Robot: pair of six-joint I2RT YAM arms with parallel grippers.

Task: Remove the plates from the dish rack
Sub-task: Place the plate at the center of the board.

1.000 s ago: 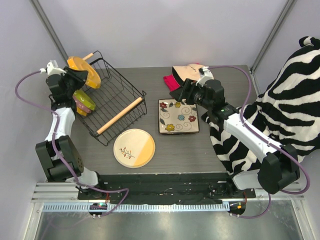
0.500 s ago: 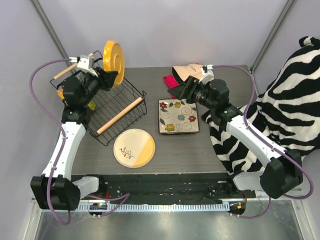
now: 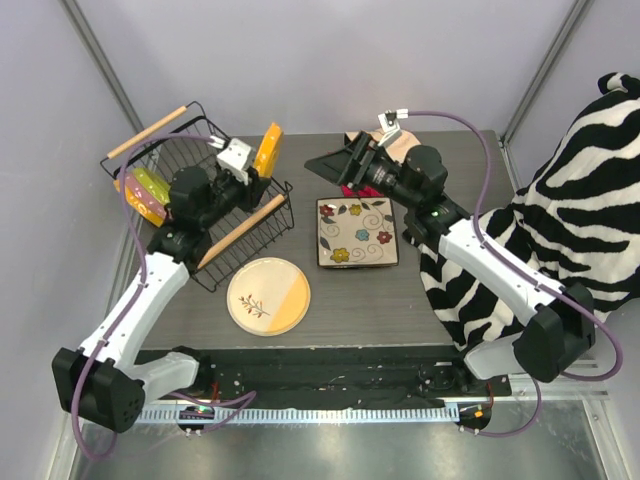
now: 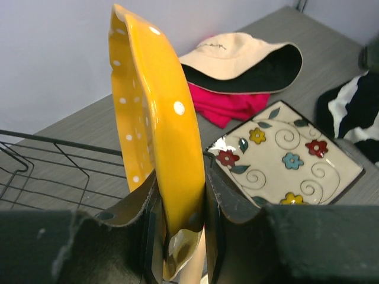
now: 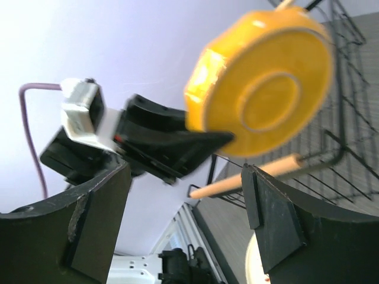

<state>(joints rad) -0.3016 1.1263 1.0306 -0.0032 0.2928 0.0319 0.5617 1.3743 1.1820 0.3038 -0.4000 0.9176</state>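
My left gripper (image 3: 250, 165) (image 4: 177, 186) is shut on the rim of an orange dotted plate (image 3: 267, 148) (image 4: 155, 112) (image 5: 266, 89) and holds it on edge above the right side of the black wire dish rack (image 3: 205, 205) (image 5: 349, 130). The right gripper (image 3: 330, 165) (image 5: 186, 177) stands open, just right of that plate and facing it, not touching. Green (image 3: 152, 185) and pink (image 3: 128, 195) plates stand in the rack's left end. A cream-yellow round plate (image 3: 268, 295) and the square flowered plate (image 3: 357, 232) (image 4: 284, 154) lie flat on the table.
A cream-and-black cap (image 4: 249, 59) lies on a pink cloth (image 4: 228, 106) at the back, behind the square plate. A zebra-striped fabric (image 3: 570, 230) covers the table's right side. The rack's wooden handle (image 3: 240, 230) (image 5: 249, 177) runs under the held plate.
The left arm has swung the orange plate from the rack's far left corner over to its right side. The right gripper has reached left toward the plate and opened wider.
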